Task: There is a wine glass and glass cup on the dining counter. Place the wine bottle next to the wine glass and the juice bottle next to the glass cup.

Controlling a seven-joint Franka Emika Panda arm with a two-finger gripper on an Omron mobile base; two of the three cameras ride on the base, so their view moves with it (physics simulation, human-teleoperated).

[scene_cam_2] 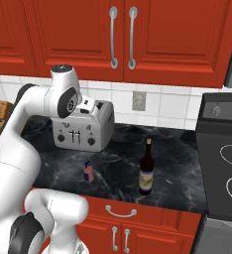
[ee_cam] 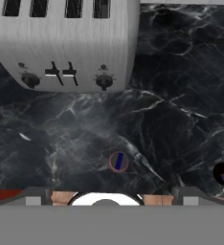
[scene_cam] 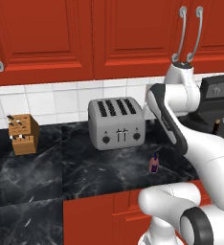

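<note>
Two bottles upright on worktop [scene_cam_2: 177,149]: juice bottle [scene_cam_2: 88,171] near toaster [scene_cam_2: 83,130], wine bottle [scene_cam_2: 146,170] beside it; my jaws spread wide, holding nothing.

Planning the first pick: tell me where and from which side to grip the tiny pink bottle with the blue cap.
Grip the tiny pink juice bottle around its body just under the dark blue cap, coming straight down. It stands upright on the black marble worktop, apart from the silver toaster and dark wine bottle.

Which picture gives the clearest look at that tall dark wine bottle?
The right base view: the wine bottle stands whole and upright on the black worktop, right of the juice bottle. The left base view shows a sliver behind the arm; the hand view catches its lower part at the right edge.
</note>
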